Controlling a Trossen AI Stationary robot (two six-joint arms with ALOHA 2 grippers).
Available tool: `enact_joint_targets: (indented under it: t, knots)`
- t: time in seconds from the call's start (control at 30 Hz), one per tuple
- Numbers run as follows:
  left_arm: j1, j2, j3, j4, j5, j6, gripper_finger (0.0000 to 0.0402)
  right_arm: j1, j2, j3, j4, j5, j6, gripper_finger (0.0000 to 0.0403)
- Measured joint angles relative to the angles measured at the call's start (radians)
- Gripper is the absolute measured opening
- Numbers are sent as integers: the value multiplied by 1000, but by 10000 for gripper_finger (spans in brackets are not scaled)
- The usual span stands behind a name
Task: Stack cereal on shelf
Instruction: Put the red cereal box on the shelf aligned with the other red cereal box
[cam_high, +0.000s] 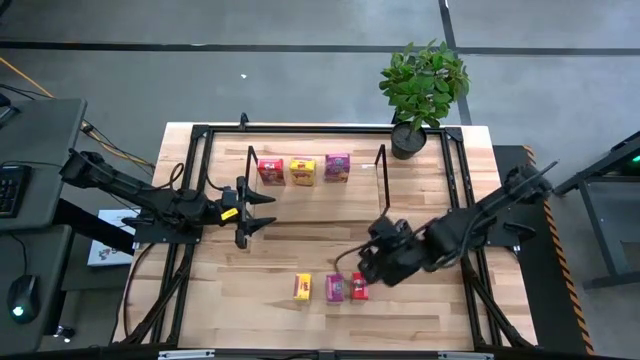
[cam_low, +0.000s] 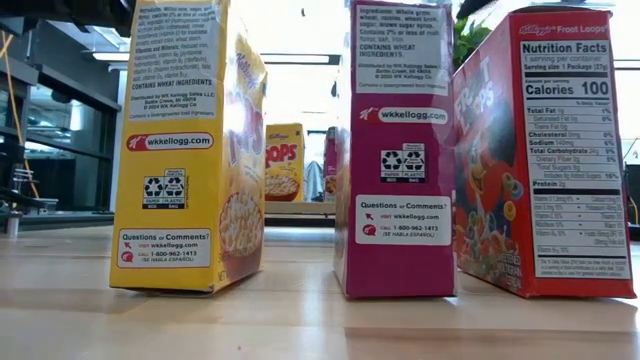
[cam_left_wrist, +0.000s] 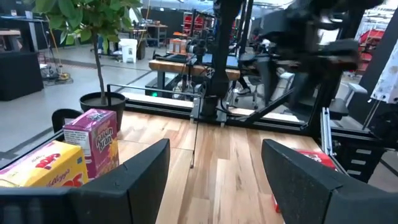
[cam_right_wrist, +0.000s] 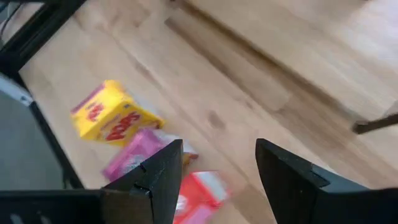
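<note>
Three cereal boxes stand upright on the tabletop near its front edge: yellow (cam_high: 302, 287), magenta (cam_high: 335, 288) and red (cam_high: 358, 287). They fill the low view, yellow (cam_low: 190, 150), magenta (cam_low: 400, 150), red (cam_low: 545, 150). Three more, red (cam_high: 270, 170), yellow (cam_high: 303, 171) and magenta (cam_high: 337, 167), stand on the shelf (cam_high: 382, 165) at the far middle. My right gripper (cam_high: 350, 262) is open and empty, just behind the front row, which shows past its fingers (cam_right_wrist: 217, 168). My left gripper (cam_high: 258, 212) is open and empty, left of centre, in front of the shelf.
A potted plant (cam_high: 423, 90) stands at the table's far right corner, beside the shelf's right end frame. A black metal frame (cam_high: 190, 190) runs along the table's edges. Bare wood lies between the shelf and the front row of boxes.
</note>
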Motion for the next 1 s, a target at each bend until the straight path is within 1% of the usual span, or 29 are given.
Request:
enact_joint_targets:
  t: [0.07,0.13,0.23,0.27,0.37,0.4,0.47,0.53,0.67,0.83,1.0]
  knots:
    - [0,0,0,0,0,0,243,10,55,55,-11,-7,-42,195]
    - [0,0,0,0,0,0,243,15,103,102,-10,-22,-117,195]
    - [0,0,0,0,-3,0,243,5,161,158,-11,-71,-213,195]
    - [0,0,0,0,-6,0,243,-2,178,173,-9,-99,-234,195]
    - [0,0,0,0,-48,0,243,-32,208,192,4,-274,-263,195]
    - [0,0,0,0,-68,0,243,-39,213,192,18,-307,-267,195]
    - [0,0,0,-1,-104,-3,243,-51,215,186,38,-311,-287,195]
    - [0,0,0,-1,-126,-24,243,-59,214,186,17,-290,-262,195]
    - [0,0,0,-1,-131,-59,243,-70,214,186,-29,-268,-217,195]
    - [0,0,0,-1,-132,-61,243,-83,214,186,-33,-368,-242,195]
    - [0,0,0,-1,-132,-61,243,-98,214,186,15,-360,-286,195]
